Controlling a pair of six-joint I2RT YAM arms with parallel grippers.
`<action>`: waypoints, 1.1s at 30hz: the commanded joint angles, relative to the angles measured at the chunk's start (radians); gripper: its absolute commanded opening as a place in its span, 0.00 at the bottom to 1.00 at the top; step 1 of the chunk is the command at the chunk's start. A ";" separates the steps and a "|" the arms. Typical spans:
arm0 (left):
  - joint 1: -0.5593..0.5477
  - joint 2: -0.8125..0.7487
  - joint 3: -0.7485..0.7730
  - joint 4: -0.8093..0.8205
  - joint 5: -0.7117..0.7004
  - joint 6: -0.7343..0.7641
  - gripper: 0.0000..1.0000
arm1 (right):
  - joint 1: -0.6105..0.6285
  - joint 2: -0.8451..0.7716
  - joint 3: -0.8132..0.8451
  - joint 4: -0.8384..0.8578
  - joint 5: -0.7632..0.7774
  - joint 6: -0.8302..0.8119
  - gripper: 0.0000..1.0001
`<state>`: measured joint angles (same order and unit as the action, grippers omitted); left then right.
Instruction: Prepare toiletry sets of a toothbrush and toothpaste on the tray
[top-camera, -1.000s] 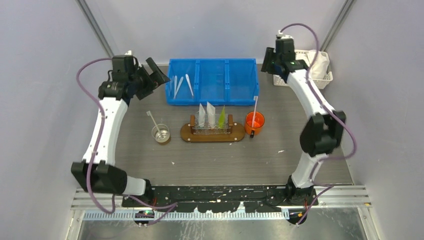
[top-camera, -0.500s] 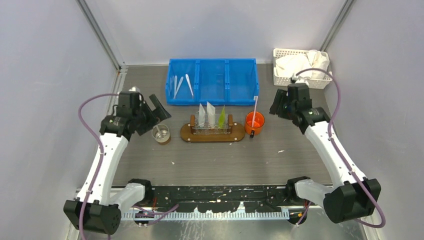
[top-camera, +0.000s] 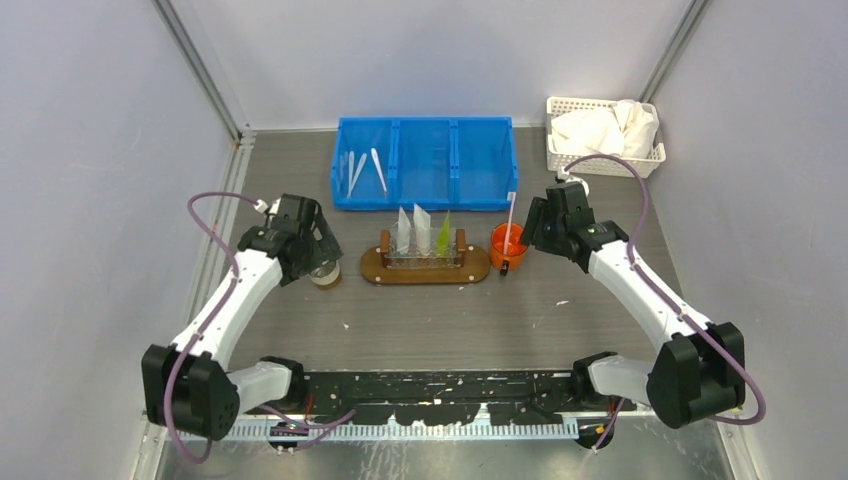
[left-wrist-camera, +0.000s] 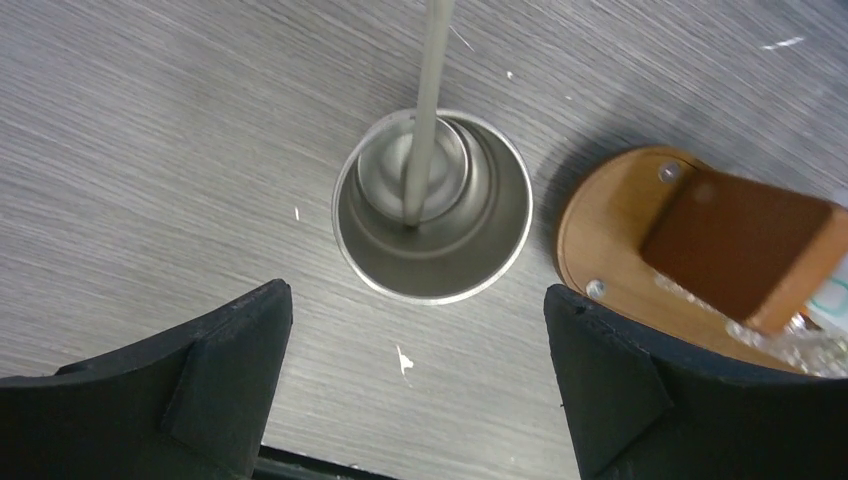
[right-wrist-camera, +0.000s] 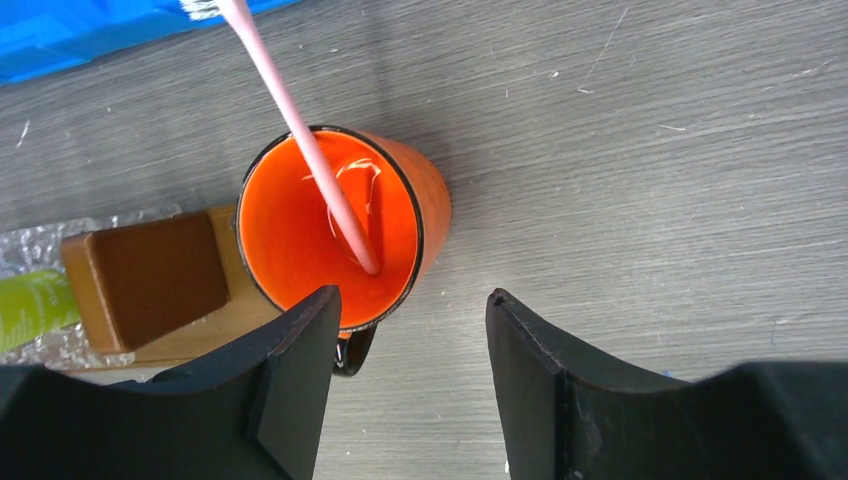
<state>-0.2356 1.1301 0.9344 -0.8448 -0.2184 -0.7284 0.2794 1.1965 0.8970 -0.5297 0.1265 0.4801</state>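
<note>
Your left claw (left-wrist-camera: 420, 385) hangs, fingers apart, over the steel cup (left-wrist-camera: 432, 205); your right claw (right-wrist-camera: 412, 390), likewise apart and empty, hangs over the orange mug (right-wrist-camera: 340, 225). Expect the grey toothbrush (left-wrist-camera: 430, 90) and the pink toothbrush (right-wrist-camera: 290, 110) leaning in them to be light, thin and slick: pinch the stem above the rim. Between the cups, the toothpaste (top-camera: 422, 232) stands upright on the tray (top-camera: 372, 267); treat the tubes as soft and squeeze lightly.

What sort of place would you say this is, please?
Probably a robotics lab cell: left arm and right arm bolted to a scuffed table, bare walls around it, a bin and tray staged as props.
</note>
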 joint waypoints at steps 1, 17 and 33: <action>-0.002 0.082 0.012 0.082 -0.088 0.007 0.97 | 0.002 0.030 0.001 0.080 0.046 0.014 0.61; -0.001 0.155 0.014 0.081 -0.081 0.006 1.00 | 0.002 0.106 -0.043 0.121 0.045 0.005 0.61; -0.001 0.156 0.014 0.113 -0.059 0.027 0.83 | 0.002 0.180 -0.013 0.134 0.018 -0.004 0.15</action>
<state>-0.2356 1.3231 0.9478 -0.7685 -0.2684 -0.7162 0.2806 1.3750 0.8528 -0.4156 0.1402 0.4786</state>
